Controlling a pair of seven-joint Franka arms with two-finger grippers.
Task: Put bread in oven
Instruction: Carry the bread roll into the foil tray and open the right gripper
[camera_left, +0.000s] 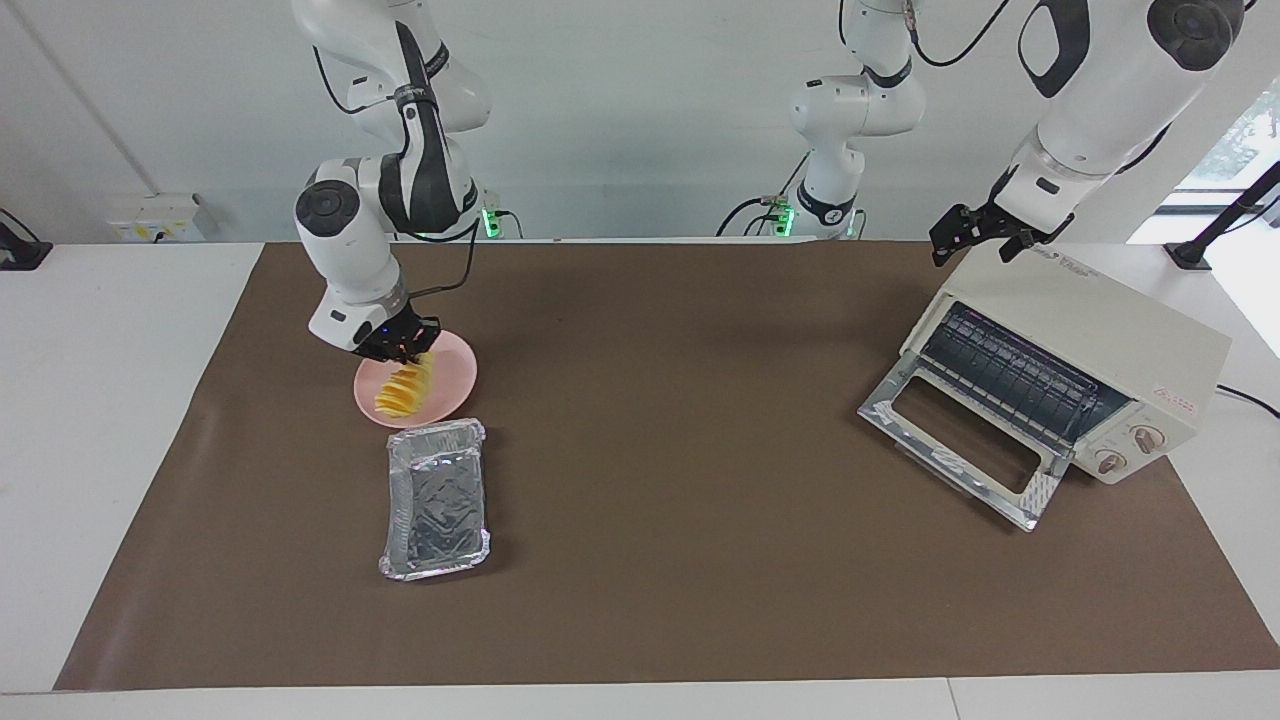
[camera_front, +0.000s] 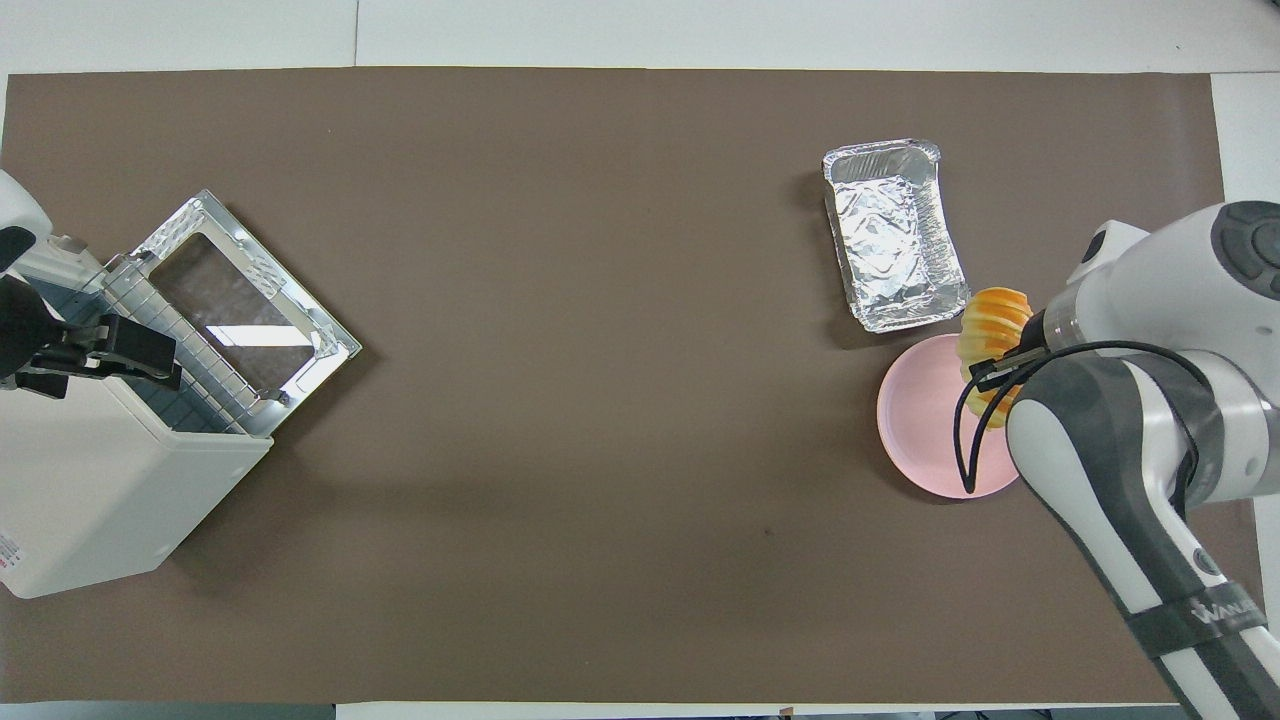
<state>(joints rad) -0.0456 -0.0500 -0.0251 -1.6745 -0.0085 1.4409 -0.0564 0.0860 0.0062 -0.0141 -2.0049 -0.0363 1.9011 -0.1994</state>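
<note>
The bread (camera_left: 404, 389), a golden ridged loaf, is tilted over the round pink plate (camera_left: 450, 385), its upper end in my right gripper (camera_left: 408, 352), which is shut on it. In the overhead view the bread (camera_front: 992, 318) sticks out past the plate's rim (camera_front: 915, 420) toward the foil tray. The cream-white oven (camera_left: 1110, 320) stands at the left arm's end of the table with its glass door (camera_left: 960, 440) dropped open and the wire rack showing. It also shows in the overhead view (camera_front: 100, 490). My left gripper (camera_left: 978, 238) hangs open and empty over the oven's top.
A crinkled silver foil tray (camera_left: 436, 498) lies on the brown mat just farther from the robots than the plate. The brown mat (camera_left: 680, 480) covers most of the table. Cables hang by the arm bases.
</note>
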